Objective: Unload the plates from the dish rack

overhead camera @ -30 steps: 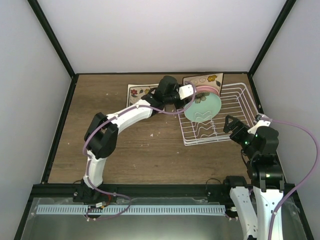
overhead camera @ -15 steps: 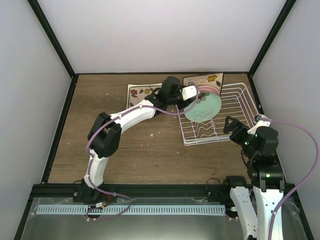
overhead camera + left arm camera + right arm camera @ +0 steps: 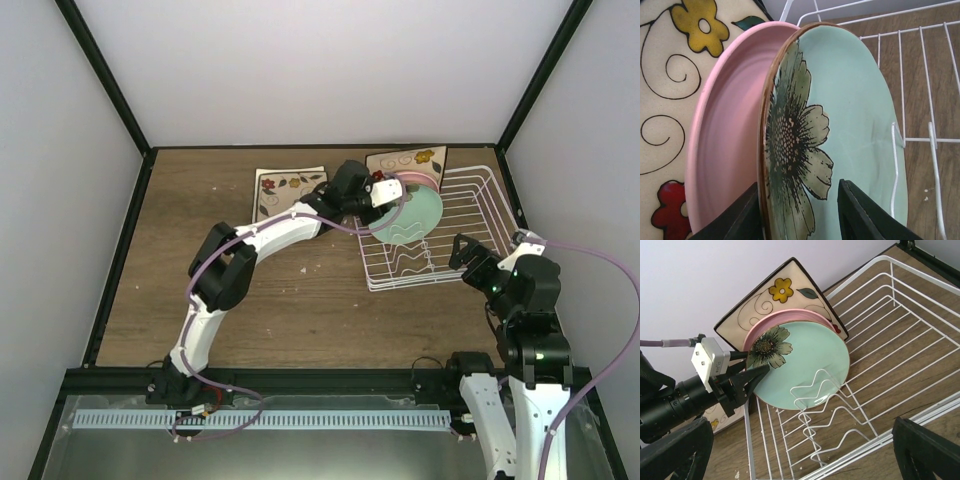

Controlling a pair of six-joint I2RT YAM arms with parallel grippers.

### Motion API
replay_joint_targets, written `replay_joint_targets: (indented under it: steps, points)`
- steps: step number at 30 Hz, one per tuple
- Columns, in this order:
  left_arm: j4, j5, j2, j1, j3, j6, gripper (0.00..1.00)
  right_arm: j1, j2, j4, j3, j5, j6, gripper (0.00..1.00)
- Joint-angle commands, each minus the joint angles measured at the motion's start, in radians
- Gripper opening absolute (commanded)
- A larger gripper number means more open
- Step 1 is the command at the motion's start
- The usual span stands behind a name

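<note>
The white wire dish rack (image 3: 470,200) stands at the back right and holds three upright plates. The front one is a round mint-green plate (image 3: 410,218) with a dark flower. A round pink plate (image 3: 405,178) stands behind it, and a square cream flowered plate (image 3: 405,160) stands at the back. My left gripper (image 3: 387,207) is open, with its jaws on either side of the mint plate's (image 3: 855,100) left rim. One finger (image 3: 740,217) is between the mint and pink (image 3: 725,150) plates. My right gripper (image 3: 462,250) is open and empty by the rack's front right.
Another square cream flowered plate (image 3: 280,188) lies flat on the wooden table left of the rack. Wavy dividers (image 3: 840,405) stand in front of the mint plate (image 3: 805,365). Black frame posts and pale walls close in the table at the back and sides.
My left arm has reached further right, bringing its open jaws onto the mint plate's rim. The right arm has barely moved. The plates stand as before.
</note>
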Motion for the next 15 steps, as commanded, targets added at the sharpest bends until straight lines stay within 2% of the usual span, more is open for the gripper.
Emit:
replay_joint_targets:
  steps: [1,9,15]
  points:
    - [0.003,-0.011,0.032,-0.007,0.051,0.015,0.39,0.009,-0.015,-0.024,0.044,0.023,-0.018,1.00]
    - [-0.006,-0.016,0.023,-0.007,0.056,-0.002,0.06,0.010,-0.016,-0.031,0.048,0.030,-0.023,1.00]
    - [-0.006,-0.021,-0.017,-0.008,0.056,-0.010,0.04,0.010,-0.019,-0.026,0.039,0.022,-0.018,1.00]
